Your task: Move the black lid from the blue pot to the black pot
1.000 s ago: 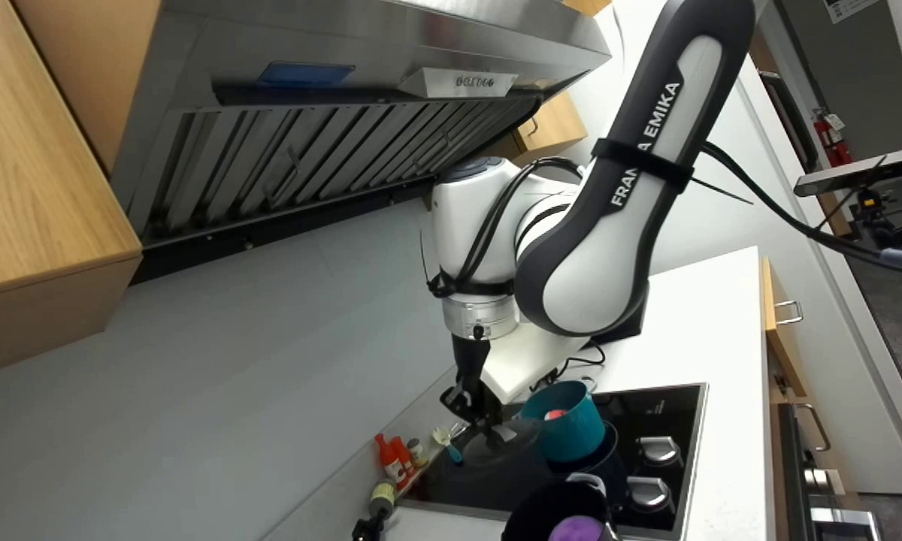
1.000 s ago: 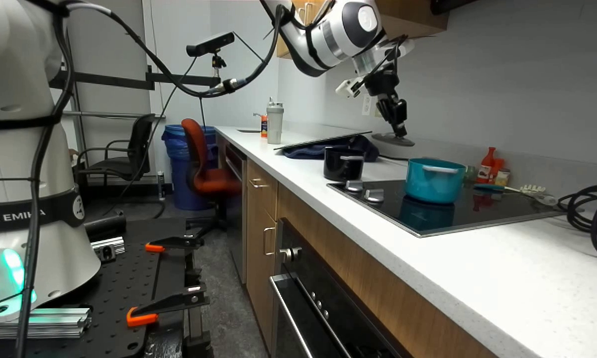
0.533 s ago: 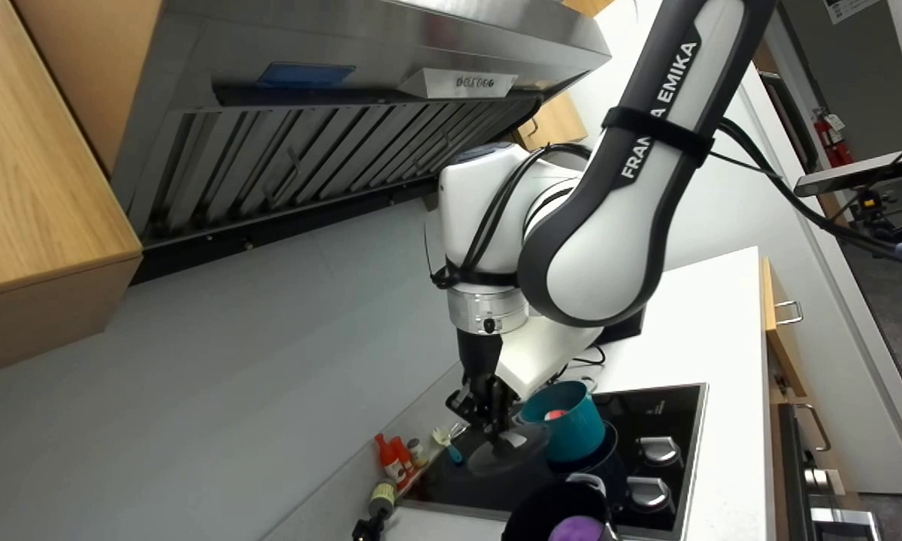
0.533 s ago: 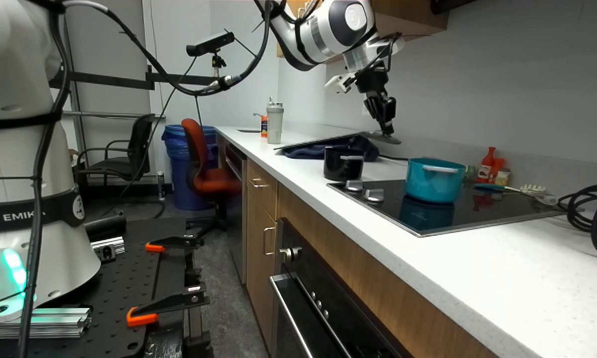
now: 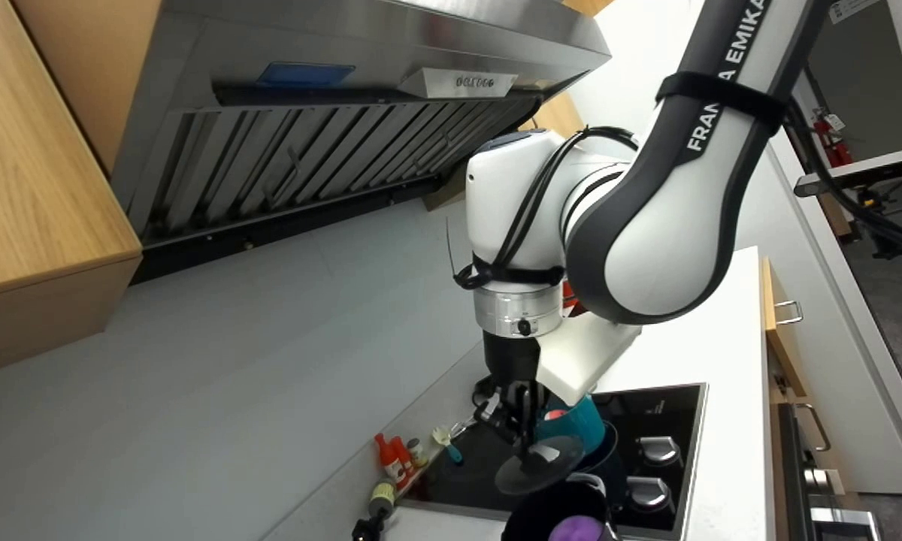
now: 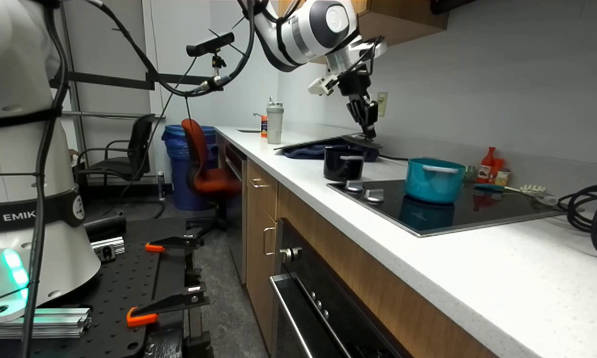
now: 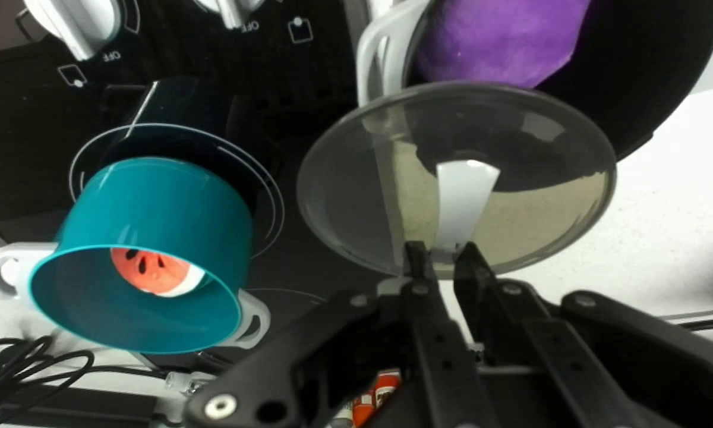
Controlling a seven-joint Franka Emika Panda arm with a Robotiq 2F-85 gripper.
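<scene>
Your gripper (image 7: pixel 441 252) holds the lid (image 7: pixel 419 196) in the air between the two pots, jaws closed on it. From left in the wrist view, the blue pot (image 7: pixel 160 202) stands on the cooktop (image 7: pixel 303 77), a red watermelon slice (image 7: pixel 151 270) visible inside; the see-through lid fills the center; and the black pot (image 7: pixel 641 71), cut off by the top edge, shows a purple item (image 7: pixel 505 38) within. Seen from there, the lid overlaps the black pot's near side, and you cannot judge its height.

From left in an exterior view, a shaker (image 6: pixel 275 124) stands well down the white surface (image 6: pixel 477 268); the black pot, whole, sits nearer, just beside the cooktop; your lid, slightly tilted, shows higher than that pot's rim and a little to its right; then come the blue pot and the red bottles (image 6: pixel 486 166). The pots' sides hide the slice and the purple item from you there.

From left in an exterior view with the range hood (image 5: pixel 293 150) overhead, you find the red bottles, the lid, then the blue pot, partly covered by gripper and lid. Lower down, the black pot, cropped by the bottom edge, bares its purple item.
</scene>
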